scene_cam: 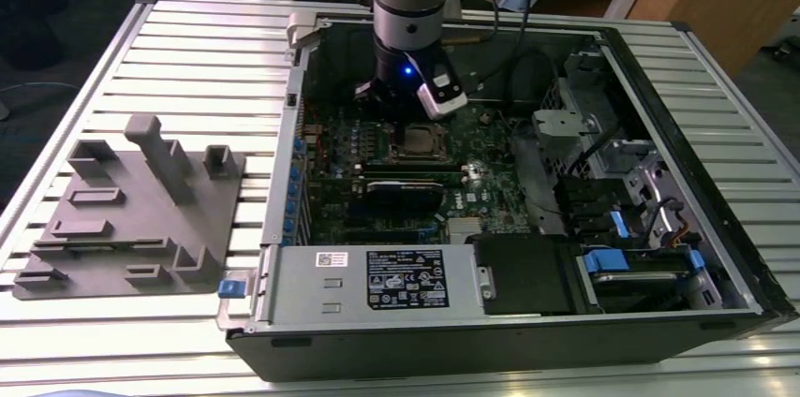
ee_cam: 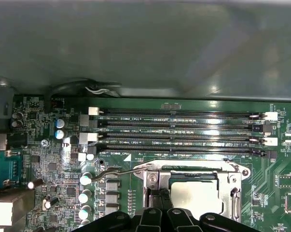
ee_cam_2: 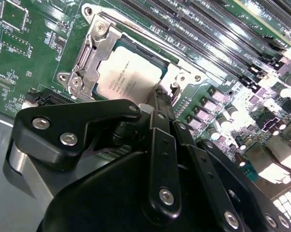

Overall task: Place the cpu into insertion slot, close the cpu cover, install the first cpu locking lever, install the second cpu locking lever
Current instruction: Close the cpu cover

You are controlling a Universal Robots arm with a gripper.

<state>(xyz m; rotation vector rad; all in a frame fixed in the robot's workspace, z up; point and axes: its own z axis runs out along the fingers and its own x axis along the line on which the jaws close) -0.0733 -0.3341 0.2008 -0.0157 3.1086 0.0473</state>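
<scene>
Gripper: The gripper (ee_cam_2: 159, 99) is narrow, its two black fingers (ee_cam_2: 157, 145) pressed close together with nothing held between them. Its tip is right at the edge of the cpu cover (ee_cam_2: 94, 48).
Arm: In the exterior view the gripper (scene_cam: 407, 116) reaches down into the open computer case (scene_cam: 500, 345), just over the chip.
Cpu: The cpu (ee_cam_2: 131, 72) lies flat in the insertion slot (ee_cam: 191, 175). Its silver top shows through the hole in the cover.
Cover: The cpu cover (ee_cam: 232, 181) is down flat around the cpu (ee_cam: 193, 195).
Lever: A thin metal lever (ee_cam: 117, 171) sticks out sideways from the slot, over the green board (ee_cam: 53, 159).
Writing: The cpu has small dark print on top. There is tiny white print by the long black memory slots (ee_cam: 179, 130). A white label (scene_cam: 407, 277) with black print sits on the grey box at the front of the case.
Around: A grey holder tray (scene_cam: 125, 210) lies on the slatted table (scene_cam: 187, 51), at the exterior view's left.
</scene>
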